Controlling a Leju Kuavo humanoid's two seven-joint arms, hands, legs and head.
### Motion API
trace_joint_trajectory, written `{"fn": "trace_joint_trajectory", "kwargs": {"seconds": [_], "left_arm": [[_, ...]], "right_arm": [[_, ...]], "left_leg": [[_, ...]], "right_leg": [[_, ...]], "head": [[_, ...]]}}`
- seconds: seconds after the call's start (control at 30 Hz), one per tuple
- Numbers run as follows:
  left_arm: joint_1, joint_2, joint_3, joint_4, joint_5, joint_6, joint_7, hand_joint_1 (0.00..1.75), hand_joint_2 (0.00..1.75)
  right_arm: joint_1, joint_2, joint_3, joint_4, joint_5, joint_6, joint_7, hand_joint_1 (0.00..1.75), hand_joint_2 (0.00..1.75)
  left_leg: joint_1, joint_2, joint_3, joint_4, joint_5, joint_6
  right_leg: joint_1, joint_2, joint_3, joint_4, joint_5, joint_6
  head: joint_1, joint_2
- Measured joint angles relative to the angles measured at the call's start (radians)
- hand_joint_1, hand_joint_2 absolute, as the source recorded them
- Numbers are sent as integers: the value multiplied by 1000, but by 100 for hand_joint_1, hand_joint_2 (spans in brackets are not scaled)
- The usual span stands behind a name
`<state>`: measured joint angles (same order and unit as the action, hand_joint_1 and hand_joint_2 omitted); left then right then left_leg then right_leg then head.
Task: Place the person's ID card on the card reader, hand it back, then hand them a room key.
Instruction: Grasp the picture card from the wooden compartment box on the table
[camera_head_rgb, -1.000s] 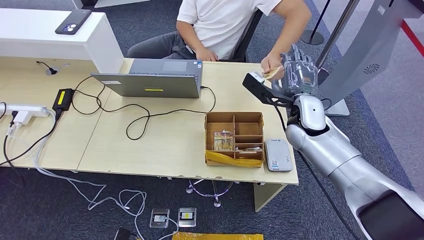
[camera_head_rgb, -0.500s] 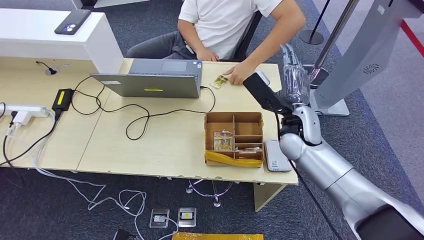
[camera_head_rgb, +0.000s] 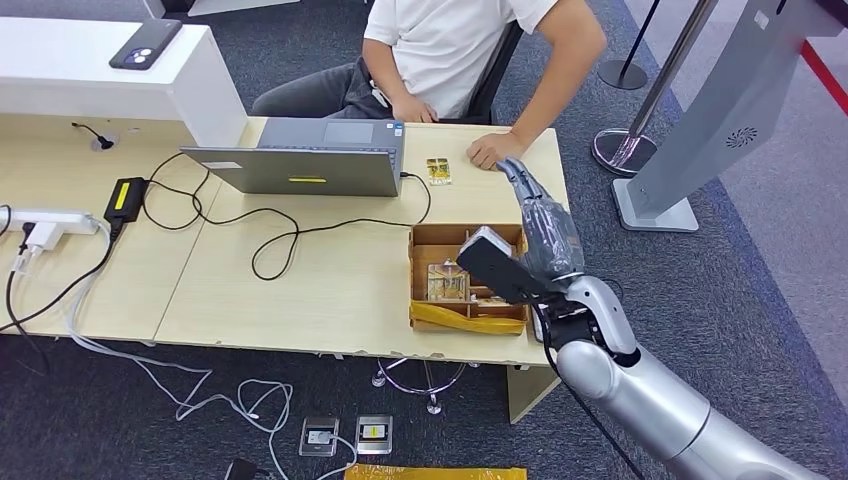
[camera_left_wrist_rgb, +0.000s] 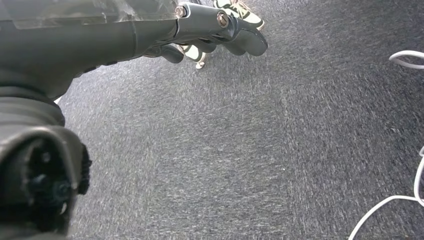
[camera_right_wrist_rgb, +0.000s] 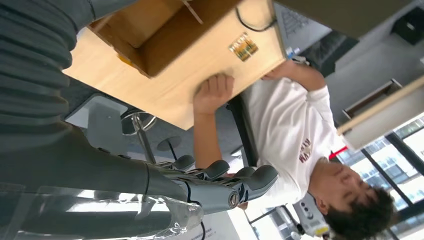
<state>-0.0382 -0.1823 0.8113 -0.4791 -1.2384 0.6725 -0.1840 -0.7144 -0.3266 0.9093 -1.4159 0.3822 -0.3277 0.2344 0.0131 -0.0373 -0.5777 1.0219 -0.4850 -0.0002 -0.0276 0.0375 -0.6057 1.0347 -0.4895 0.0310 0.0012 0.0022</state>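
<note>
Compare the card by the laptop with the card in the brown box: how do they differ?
The card by the laptop lies flat on bare desk, near the person's hand; the card in the box sits inside a compartment of the box. The desk card is fully exposed; the boxed one is partly hidden by the robot hand above it. Both look yellowish and patterned.

Even, bright indoor light leaves the desk (camera_head_rgb: 300, 290) with only soft shadows, windows (camera_right_wrist_rgb: 400, 165) glare white behind the person, and the nearest hand (camera_left_wrist_rgb: 45, 55) cover looks blurred and dark.
</note>
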Motion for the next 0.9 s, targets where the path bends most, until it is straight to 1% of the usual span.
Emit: {"fn": "trace_joint_trajectory", "kwargs": {"seconds": [0.07,0.17,0.23,0.53,0.9], "left_arm": [[0,0,1,0,-1,0,-2,0,0],[0,1,5,0,-3,0,-5,0,0],[0,1,10,0,-4,0,-6,0,0],[-1,-1,25,0,-8,0,-7,0,0],[-1,-9,32,0,-17,0,-16,0,0]], "right_arm": [[20,-14,7,-14,42,31,18,0,175],[38,-29,16,-27,142,87,57,0,175],[43,-35,24,-31,177,108,71,0,175],[69,-46,42,-35,249,196,110,0,175],[88,-54,67,-33,334,255,150,0,175]], "left_leg": [[0,0,0,0,0,0],[0,0,0,0,0,0],[0,0,0,0,0,0],[0,0,0,0,0,0],[0,0,0,0,0,0]], "right_leg": [[0,0,0,0,0,0],[0,0,0,0,0,0],[0,0,0,0,0,0],[0,0,0,0,0,0],[0,0,0,0,0,0]], "head": [[0,0],[0,0],[0,0],[0,0],[0,0]]}}
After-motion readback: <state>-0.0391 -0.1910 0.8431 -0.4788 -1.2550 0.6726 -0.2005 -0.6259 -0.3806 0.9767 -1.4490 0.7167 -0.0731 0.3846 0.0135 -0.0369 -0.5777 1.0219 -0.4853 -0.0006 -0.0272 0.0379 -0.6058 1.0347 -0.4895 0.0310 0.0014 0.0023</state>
